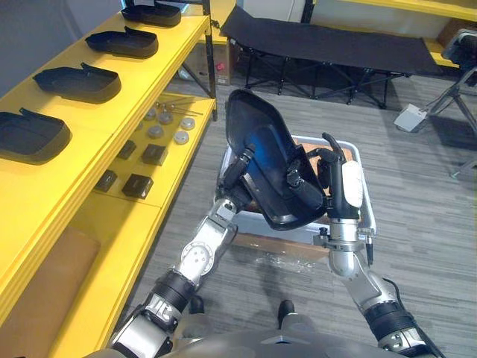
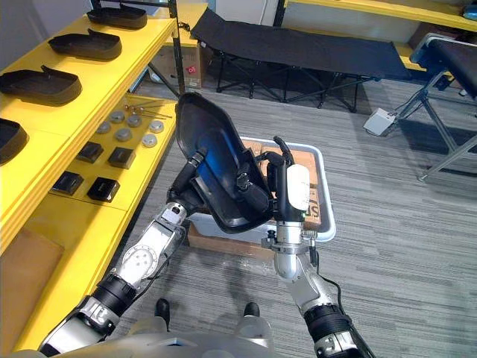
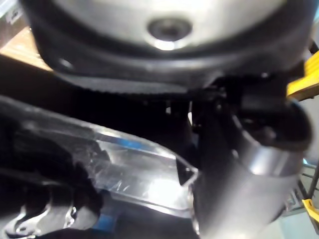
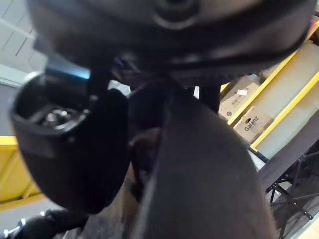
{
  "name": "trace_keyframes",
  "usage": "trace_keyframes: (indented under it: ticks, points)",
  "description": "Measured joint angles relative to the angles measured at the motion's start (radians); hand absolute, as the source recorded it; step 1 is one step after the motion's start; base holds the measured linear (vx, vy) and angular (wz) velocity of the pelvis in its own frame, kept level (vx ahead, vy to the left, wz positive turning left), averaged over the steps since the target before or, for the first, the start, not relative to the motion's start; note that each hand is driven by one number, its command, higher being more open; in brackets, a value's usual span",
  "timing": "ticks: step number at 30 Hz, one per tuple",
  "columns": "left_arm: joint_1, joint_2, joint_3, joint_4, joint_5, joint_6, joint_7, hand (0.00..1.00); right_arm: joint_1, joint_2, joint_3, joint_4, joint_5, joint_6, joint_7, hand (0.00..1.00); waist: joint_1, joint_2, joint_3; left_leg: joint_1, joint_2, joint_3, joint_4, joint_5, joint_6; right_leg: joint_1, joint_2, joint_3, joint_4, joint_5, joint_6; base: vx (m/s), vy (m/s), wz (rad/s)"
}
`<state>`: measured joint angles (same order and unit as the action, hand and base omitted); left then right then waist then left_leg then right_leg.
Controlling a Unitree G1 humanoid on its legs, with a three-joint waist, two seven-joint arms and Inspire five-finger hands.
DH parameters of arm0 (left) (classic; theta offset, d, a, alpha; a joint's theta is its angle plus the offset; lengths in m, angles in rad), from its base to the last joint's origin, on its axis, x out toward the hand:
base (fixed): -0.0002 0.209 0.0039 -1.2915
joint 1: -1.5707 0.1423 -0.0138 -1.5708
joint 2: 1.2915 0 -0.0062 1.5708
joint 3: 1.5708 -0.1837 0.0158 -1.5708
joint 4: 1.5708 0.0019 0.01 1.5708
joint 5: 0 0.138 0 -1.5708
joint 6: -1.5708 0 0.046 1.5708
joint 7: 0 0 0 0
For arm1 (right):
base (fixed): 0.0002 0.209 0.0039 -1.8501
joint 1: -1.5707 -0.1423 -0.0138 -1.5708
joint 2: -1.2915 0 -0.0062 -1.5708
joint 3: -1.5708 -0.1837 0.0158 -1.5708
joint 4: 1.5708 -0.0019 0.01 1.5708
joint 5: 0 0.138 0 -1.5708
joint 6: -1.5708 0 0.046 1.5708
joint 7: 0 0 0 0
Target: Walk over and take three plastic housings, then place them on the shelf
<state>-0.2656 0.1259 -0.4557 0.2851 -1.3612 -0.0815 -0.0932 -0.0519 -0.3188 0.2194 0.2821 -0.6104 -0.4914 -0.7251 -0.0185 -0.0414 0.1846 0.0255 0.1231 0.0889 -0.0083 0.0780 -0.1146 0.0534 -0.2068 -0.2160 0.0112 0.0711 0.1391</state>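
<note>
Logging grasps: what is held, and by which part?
One black housing: left hand on its left edge, right hand on its lower right end.

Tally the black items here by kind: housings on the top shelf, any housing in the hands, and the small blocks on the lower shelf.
Shelf housings on the top shelf: 4
Held housing, gripped by the left hand and right hand: 1
Small black blocks on the lower shelf: 4
Total: 9

Light: bright, even, from overhead. Glare: blue-white sheen across the glossy black housing [image 1: 267, 149]. Shadows: soft, beneath the yellow shelf [image 1: 127, 89], left.
</note>
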Motion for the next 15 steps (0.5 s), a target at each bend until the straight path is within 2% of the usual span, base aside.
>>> trace_keyframes:
  ticks: [2, 7, 10, 11, 13, 14, 15]
  points:
    - [0.000, 0.000, -0.001, 0.000, 0.036, -0.001, 0.007, 0.00, 0.000, 0.000, 0.003, -0.002, 0.007, 0.002, 0.016, 1.00, -0.003, 0.000, 0.000, 0.000, 0.000, 0.000, 0.000, 0.000, 0.000, 0.000, 0.000, 0.000, -0.002, 0.001, 0.000, 0.00, 0.000, 0.00]
    - [0.001, 0.002, -0.028, -0.006, 0.374, -0.009, 0.147, 0.00, -0.001, 0.001, 0.015, -0.005, 0.117, 0.026, 0.087, 1.00, -0.001, 0.004, -0.013, 0.000, -0.001, 0.001, -0.006, 0.000, 0.000, 0.003, 0.000, 0.000, -0.016, 0.006, 0.001, 0.00, 0.000, 0.00]
    - [0.071, 0.002, 0.002, -0.122, 0.624, 0.012, 0.237, 0.00, 0.003, 0.012, 0.014, -0.062, 0.224, 0.034, 0.162, 1.00, -0.003, 0.007, -0.015, 0.002, -0.002, 0.003, -0.013, 0.001, 0.001, 0.003, 0.002, 0.000, -0.022, 0.009, 0.002, 0.00, 0.000, 0.00]
    - [0.121, -0.007, 0.029, -0.199, 0.754, 0.026, 0.277, 0.00, 0.017, 0.019, 0.014, -0.142, 0.333, 0.032, 0.229, 1.00, -0.002, 0.010, -0.016, 0.004, -0.002, 0.004, -0.014, 0.001, 0.000, 0.003, 0.002, 0.000, -0.021, 0.009, 0.002, 0.03, -0.001, -0.01]
    - [0.157, -0.021, 0.079, -0.245, 0.875, 0.035, 0.332, 0.00, 0.040, 0.038, 0.004, -0.236, 0.519, 0.016, 0.346, 1.00, 0.001, 0.013, -0.018, 0.013, -0.002, 0.006, -0.018, 0.000, 0.000, 0.008, 0.002, 0.000, -0.021, 0.009, 0.002, 0.03, -0.003, -0.03]
    - [0.180, -0.040, 0.165, -0.259, 0.981, 0.038, 0.393, 0.00, 0.063, 0.068, -0.018, -0.306, 0.672, -0.012, 0.457, 1.00, 0.000, 0.016, -0.021, 0.036, -0.002, 0.011, -0.033, 0.000, 0.000, 0.023, 0.002, 0.000, -0.023, 0.007, 0.001, 0.02, -0.004, -0.06]
    - [0.185, -0.046, 0.197, -0.259, 1.019, 0.038, 0.417, 0.00, 0.071, 0.076, -0.031, -0.324, 0.708, -0.020, 0.492, 1.00, 0.000, 0.017, -0.024, 0.039, -0.002, 0.013, -0.034, 0.000, -0.001, 0.026, 0.002, 0.000, -0.023, 0.006, 0.000, 0.00, -0.001, -0.05]
